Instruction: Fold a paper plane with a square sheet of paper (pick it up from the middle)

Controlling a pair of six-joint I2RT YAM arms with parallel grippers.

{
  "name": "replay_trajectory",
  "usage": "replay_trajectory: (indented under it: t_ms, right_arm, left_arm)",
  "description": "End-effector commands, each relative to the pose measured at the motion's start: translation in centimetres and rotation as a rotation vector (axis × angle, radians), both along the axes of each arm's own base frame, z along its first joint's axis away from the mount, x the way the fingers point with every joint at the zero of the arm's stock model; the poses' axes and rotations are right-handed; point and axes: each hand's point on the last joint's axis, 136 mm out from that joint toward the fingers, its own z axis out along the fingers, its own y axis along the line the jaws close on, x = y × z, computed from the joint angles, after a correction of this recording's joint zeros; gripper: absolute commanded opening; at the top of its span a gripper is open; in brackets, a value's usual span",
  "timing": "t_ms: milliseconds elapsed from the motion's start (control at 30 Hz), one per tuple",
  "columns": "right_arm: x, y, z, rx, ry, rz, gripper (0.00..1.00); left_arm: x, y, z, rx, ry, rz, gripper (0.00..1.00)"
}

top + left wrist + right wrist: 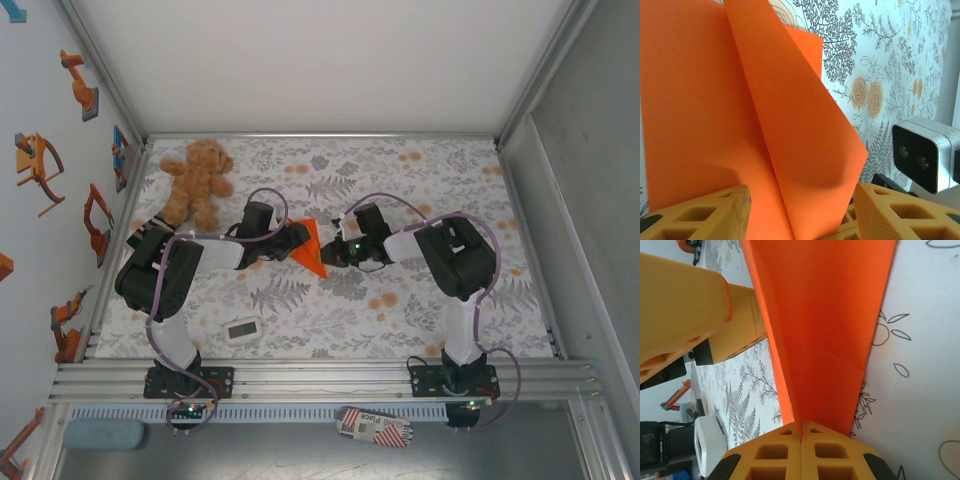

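The orange sheet of paper (311,249), folded along a centre crease into a pointed wedge, stands off the table between the two grippers. My right gripper (801,434) is shut on the crease at the paper's (825,325) lower edge. In the top view that gripper (333,254) sits just right of the paper. My left gripper (802,215) is open, and the folded paper (740,125) rises between its spread fingers (705,212). From above, the left gripper (294,238) is at the paper's left side. Both left fingers show beside the paper in the right wrist view.
A brown teddy bear (197,180) sits at the back left of the floral table (420,310). A small white timer (243,329) lies near the front left. The enclosure walls and the aluminium rail (320,380) bound the table. The right wrist's camera housing (925,155) is close beside the left gripper.
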Motion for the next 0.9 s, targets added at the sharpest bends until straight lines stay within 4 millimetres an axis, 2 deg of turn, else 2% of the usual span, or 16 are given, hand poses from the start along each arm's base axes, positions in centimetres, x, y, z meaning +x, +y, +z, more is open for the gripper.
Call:
replay_trajectory:
  t_ms: [0,467,567,633,867]
  right_arm:
    - [-0.5,-0.6,-1.2,-0.002,0.075,-0.027,0.00]
    - [-0.7,-1.2,-2.2,-0.025,0.136,-0.053,0.00]
    - [-0.8,-1.4,-2.6,-0.050,0.138,-0.049,0.00]
    - [-0.9,-1.6,-2.8,-0.066,0.146,-0.047,0.00]
    - [-1.2,-2.0,-3.5,-0.115,0.182,-0.046,0.00]
  left_arm:
    - [-2.9,2.0,-5.1,0.130,0.130,-0.007,0.57]
    - [-3.5,2.9,-6.1,0.219,0.186,-0.026,0.53]
    - [-3.3,2.7,-5.4,0.218,0.174,-0.030,0.53]
    - [-2.7,2.4,-4.2,0.206,0.149,-0.033,0.54]
    - [0.7,-0.1,4.4,0.082,-0.044,-0.046,0.55]
